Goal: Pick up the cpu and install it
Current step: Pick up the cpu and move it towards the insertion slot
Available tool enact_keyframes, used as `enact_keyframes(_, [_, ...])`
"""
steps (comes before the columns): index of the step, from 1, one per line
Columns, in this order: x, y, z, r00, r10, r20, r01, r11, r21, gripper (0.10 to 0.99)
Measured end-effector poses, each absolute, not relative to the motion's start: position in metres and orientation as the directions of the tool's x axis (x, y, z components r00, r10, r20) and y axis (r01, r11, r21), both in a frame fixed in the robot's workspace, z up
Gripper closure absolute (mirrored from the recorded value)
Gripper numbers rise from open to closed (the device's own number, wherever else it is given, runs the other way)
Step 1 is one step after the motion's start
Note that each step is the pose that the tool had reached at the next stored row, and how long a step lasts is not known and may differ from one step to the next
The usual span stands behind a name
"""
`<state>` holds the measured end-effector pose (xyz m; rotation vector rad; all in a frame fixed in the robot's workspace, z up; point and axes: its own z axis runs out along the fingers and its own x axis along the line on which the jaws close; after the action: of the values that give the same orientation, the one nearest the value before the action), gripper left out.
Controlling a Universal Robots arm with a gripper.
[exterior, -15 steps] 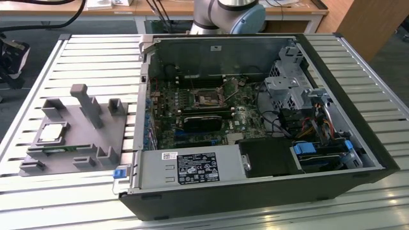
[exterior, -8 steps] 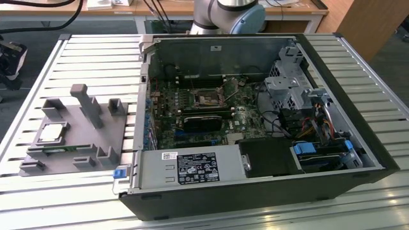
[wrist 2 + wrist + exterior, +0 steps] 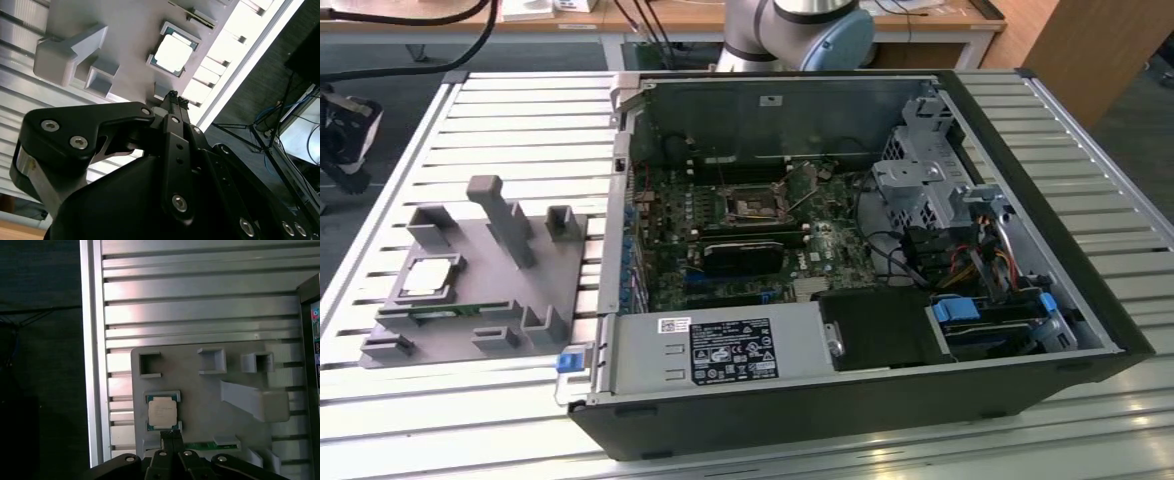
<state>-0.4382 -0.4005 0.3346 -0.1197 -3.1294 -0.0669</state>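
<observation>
On the grey holder plate (image 3: 480, 275), toward the exterior view's left, the cpu (image 3: 430, 277) is lying flat in its square recess with its shiny metal top facing up. The plate is sitting on the slatted metal table (image 3: 454, 420), just beside the open computer case (image 3: 854, 410), which is lying on its side with the motherboard exposed. The socket (image 3: 754, 207) is showing near the middle of the board, well apart from the cpu. A green memory stick (image 3: 447, 312) is resting in a slot of the same plate, near the cpu.

Both wrist views are looking past the gripper (image 3: 171, 436) at the plate. The black fingers (image 3: 166, 440) are standing pressed together (no gap is showing between the tips), and they are holding nothing. In the first wrist view the tips are overlapping the edge of the recess, with the cpu (image 3: 162, 412) just beyond them. In the second wrist view the gripper (image 3: 177, 97) is hanging over the plate, with the cpu (image 3: 172, 50) lying uncovered near it. The tips are not touching the plate. The arm's base (image 3: 801, 30) is standing behind the case in the exterior view.
</observation>
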Motion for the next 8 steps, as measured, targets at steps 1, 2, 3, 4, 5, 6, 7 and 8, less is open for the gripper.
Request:
enact_keyframes(1, [-0.438, -0.400, 0.333, -0.997, 0.076, 0.011, 0.077, 0.996, 0.044, 0.965])
enact_keyframes(2, [-0.438, -0.400, 0.332, -0.997, 0.076, 0.011, 0.077, 0.996, 0.045, 0.965])
enact_keyframes(3, [-0.438, -0.400, 0.330, -0.997, 0.076, 0.011, 0.077, 0.996, 0.045, 0.965])
enact_keyframes(4, [-0.438, -0.401, 0.329, -0.997, 0.076, 0.011, 0.077, 0.996, 0.046, 0.965])
enact_keyframes(5, [-0.438, -0.401, 0.327, -0.997, 0.076, 0.011, 0.077, 0.996, 0.046, 0.965])
enact_keyframes(6, [-0.438, -0.401, 0.326, -0.997, 0.076, 0.011, 0.077, 0.996, 0.047, 0.965])
enact_keyframes(7, [-0.438, -0.401, 0.324, -0.997, 0.076, 0.011, 0.077, 0.996, 0.047, 0.965])
enact_keyframes(8, [-0.438, -0.401, 0.323, -0.997, 0.076, 0.011, 0.077, 0.996, 0.047, 0.965])
